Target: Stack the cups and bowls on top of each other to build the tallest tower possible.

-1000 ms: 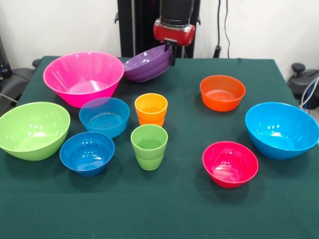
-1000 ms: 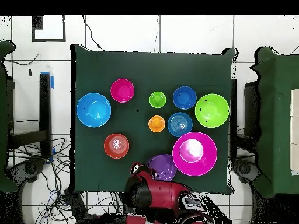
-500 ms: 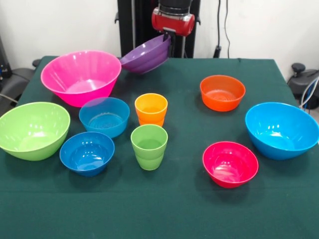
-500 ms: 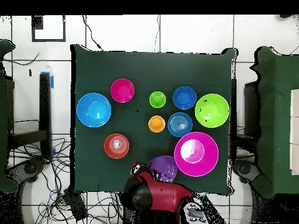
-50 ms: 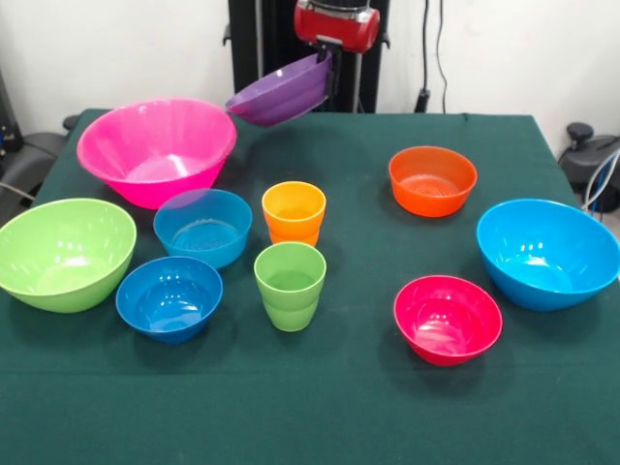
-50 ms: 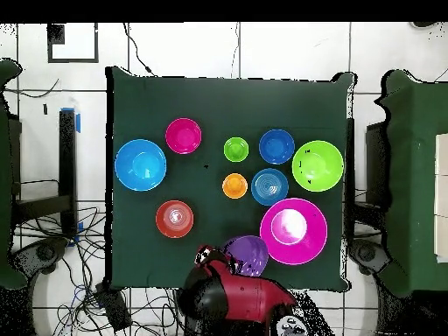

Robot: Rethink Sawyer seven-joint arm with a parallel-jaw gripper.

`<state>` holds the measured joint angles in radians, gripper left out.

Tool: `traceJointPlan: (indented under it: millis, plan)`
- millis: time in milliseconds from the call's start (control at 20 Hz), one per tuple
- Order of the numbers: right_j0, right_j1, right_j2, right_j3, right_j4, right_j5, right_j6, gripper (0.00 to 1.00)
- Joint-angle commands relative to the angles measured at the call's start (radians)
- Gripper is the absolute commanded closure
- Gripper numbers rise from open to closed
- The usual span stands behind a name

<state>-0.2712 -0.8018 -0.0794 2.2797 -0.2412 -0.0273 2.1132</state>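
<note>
The gripper (image 5: 329, 60) is gripping the purple bowl (image 5: 281, 93) by its rim, its fingers closed down onto that edge, and is holding the bowl tilted in the air clear of the green worktop (image 5: 368, 387), above the worktop's far edge as the front view shows it. The bowl's lower rim is hanging just beside the rim of the big pink bowl (image 5: 157, 147), and whether the 2 are touching cannot be told. From overhead the purple bowl (image 6: 246, 255) is showing partly under the red and black arm (image 6: 234, 296), close against the big pink bowl (image 6: 294, 231) near the worktop's edge on the robot's side.

Everything else is sitting upright and separate on the worktop; nothing is stacked. The teal bowl (image 5: 202, 227) is standing right in front of the pink bowl, with the dark blue bowl (image 5: 170, 297) nearer the front edge and the lime green bowl (image 5: 64, 254) by the left edge. The 2 cups are standing near the middle, the orange cup (image 5: 294, 213) just behind the lime green cup (image 5: 290, 285). The orange bowl (image 5: 432, 180), the sky blue bowl (image 5: 547, 254) by the right edge, and the red-pink bowl (image 5: 448, 319) are occupying the right half.
</note>
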Motion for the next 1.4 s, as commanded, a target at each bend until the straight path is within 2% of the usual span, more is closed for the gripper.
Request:
traceJointPlan:
  millis: [50, 550, 650, 850, 900, 1100, 1400]
  plan:
    - [0.013, -0.069, 0.083, 0.052, 0.053, 0.159, 0.113, 1.0]
    - [0.006, -0.156, 0.101, 0.083, 0.088, 0.28, 0.104, 1.0]
    - [0.006, -0.156, 0.09, 0.068, 0.075, 0.288, 0.085, 1.0]
    - [-0.013, -0.126, 0.062, 0.018, 0.008, 0.242, 0.043, 1.0]
    - [-0.022, -0.143, 0.051, -0.003, -0.015, 0.254, 0.013, 1.0]
    - [-0.114, -0.209, 0.101, -0.027, -0.036, 0.349, -0.104, 1.0]
    - [-0.199, -0.255, 0.166, -0.044, -0.083, 0.395, -0.197, 1.0]
